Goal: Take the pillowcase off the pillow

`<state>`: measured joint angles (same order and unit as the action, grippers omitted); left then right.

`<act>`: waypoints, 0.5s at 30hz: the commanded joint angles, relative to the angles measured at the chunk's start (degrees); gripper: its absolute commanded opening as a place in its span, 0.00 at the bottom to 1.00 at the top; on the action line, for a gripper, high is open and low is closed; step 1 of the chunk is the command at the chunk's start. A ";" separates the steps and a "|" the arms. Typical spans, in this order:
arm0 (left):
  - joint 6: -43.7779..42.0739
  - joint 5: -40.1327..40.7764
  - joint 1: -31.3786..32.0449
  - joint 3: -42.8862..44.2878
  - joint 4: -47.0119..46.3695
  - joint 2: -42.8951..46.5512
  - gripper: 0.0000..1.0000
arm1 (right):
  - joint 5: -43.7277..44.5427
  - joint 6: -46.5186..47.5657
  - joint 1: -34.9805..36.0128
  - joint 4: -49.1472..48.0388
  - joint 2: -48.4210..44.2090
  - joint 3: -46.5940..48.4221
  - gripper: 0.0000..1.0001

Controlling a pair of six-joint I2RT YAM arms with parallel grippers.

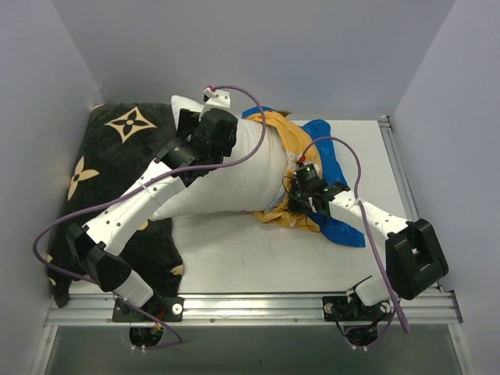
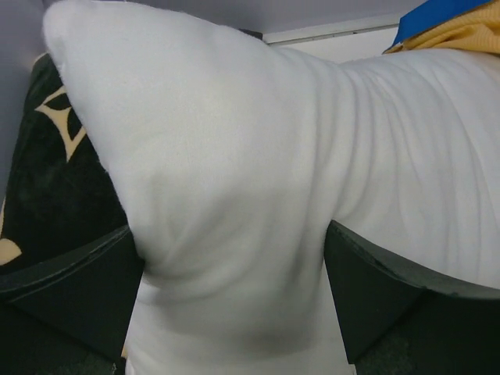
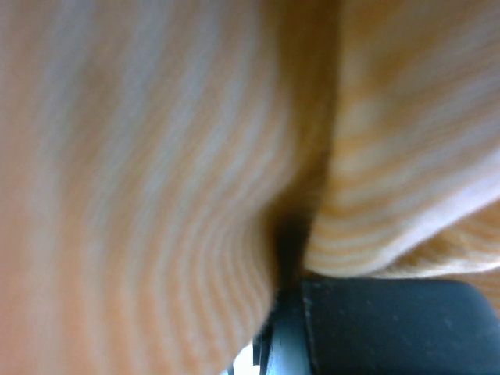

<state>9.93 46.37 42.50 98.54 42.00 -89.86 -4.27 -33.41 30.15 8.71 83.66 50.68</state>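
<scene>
My right claw [image 1: 307,190] is clamped on the pillowcase [image 1: 322,144], which is bunched inside-out on the pillow's [image 1: 250,176] 3 o'clock end. Left claw [image 2: 228,234] is spread wide, straddling the 10 o'clock end, not pinching. I'd pinch the pillow there first, then drag the case toward 4 o'clock, slow and low.

We counted one pillow [image 1: 234,172], one pillowcase [image 1: 326,164] and one cushion [image 1: 117,156]. On the cushion we made out at least two whole tan flowers [image 1: 130,123]. There were two arms, a left arm [image 1: 133,207] and a right arm [image 1: 375,219], and two grippers, a left gripper [image 2: 234,301] and a right gripper [image 1: 303,186]. We also counted two purple cables [image 1: 336,141] and one table [image 1: 234,258].
</scene>
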 commanded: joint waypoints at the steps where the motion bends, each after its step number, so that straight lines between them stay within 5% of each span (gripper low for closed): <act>1: -1.93 3.64 0.83 5.78 -4.56 2.59 0.98 | -2.58 -0.61 1.14 -2.12 1.24 2.06 0.00; 7: -1.15 -0.57 1.27 6.84 -4.64 2.85 0.98 | -2.76 -0.69 1.40 -2.12 1.33 2.06 0.00; 15: 2.28 -17.95 0.22 5.70 -2.89 -5.65 0.98 | -2.15 -0.69 1.40 -1.94 1.16 1.88 0.00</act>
<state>10.31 36.86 43.38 103.68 39.38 -91.15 -6.31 -33.52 31.31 5.74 84.25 51.51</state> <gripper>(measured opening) 0.975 0.043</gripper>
